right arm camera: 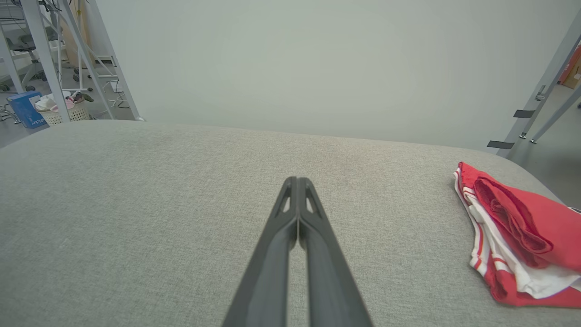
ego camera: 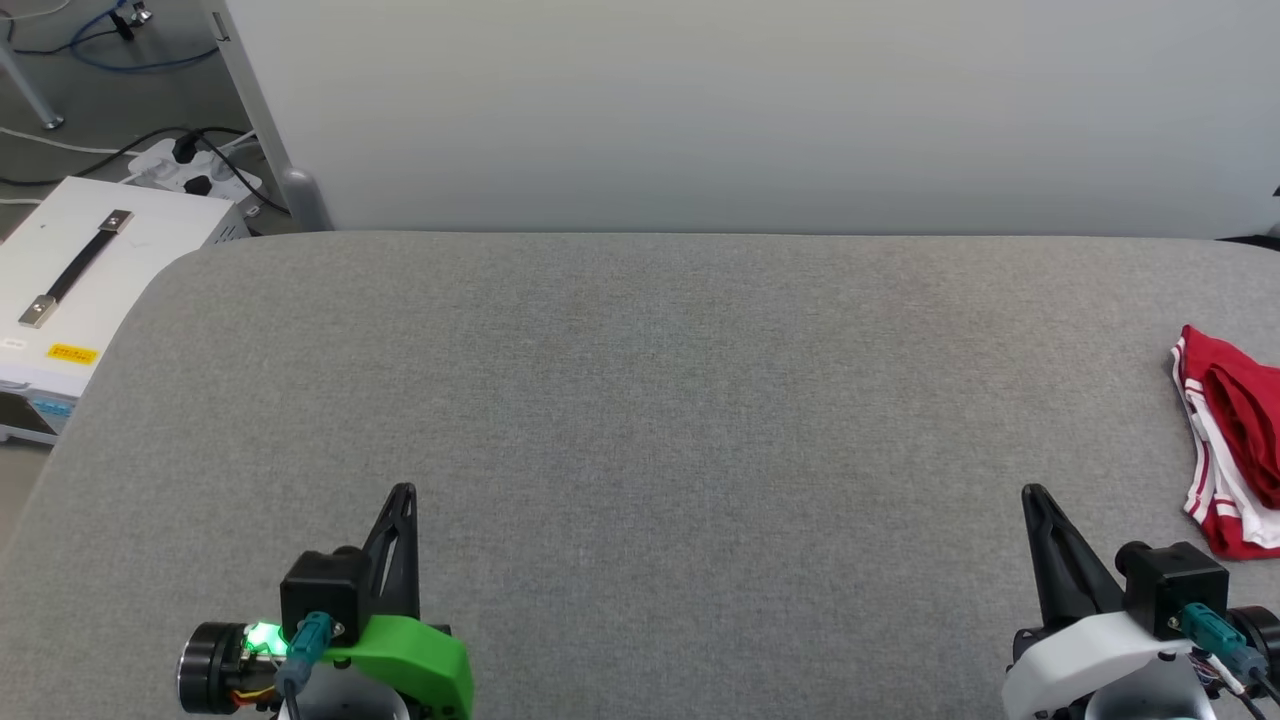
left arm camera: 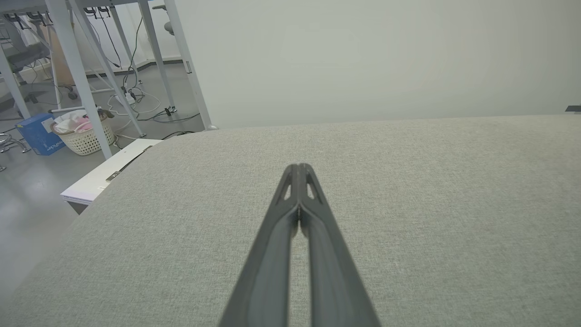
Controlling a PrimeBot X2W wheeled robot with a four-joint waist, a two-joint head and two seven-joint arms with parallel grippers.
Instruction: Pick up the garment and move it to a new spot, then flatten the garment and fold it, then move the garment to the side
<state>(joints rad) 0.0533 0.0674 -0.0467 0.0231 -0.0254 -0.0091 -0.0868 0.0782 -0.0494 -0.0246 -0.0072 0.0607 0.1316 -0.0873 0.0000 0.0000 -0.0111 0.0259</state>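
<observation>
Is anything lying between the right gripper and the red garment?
Nothing visible does. Bare grey fabric surface runs from the shut right gripper to the garment, which lies folded near the surface's right edge.

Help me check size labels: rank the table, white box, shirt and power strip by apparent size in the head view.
Largest: table.
Then white box, then shirt; the picture edge cuts both, so unsure.
Smallest: power strip.

Both arms sit low by the near edge of the grey table (ego camera: 640, 400), left gripper (ego camera: 403, 492) toward its left side, right gripper (ego camera: 1033, 492) toward its right, well apart. Fingers on each are pressed tip to tip, gripping nothing, aimed at the table's far edge.
</observation>
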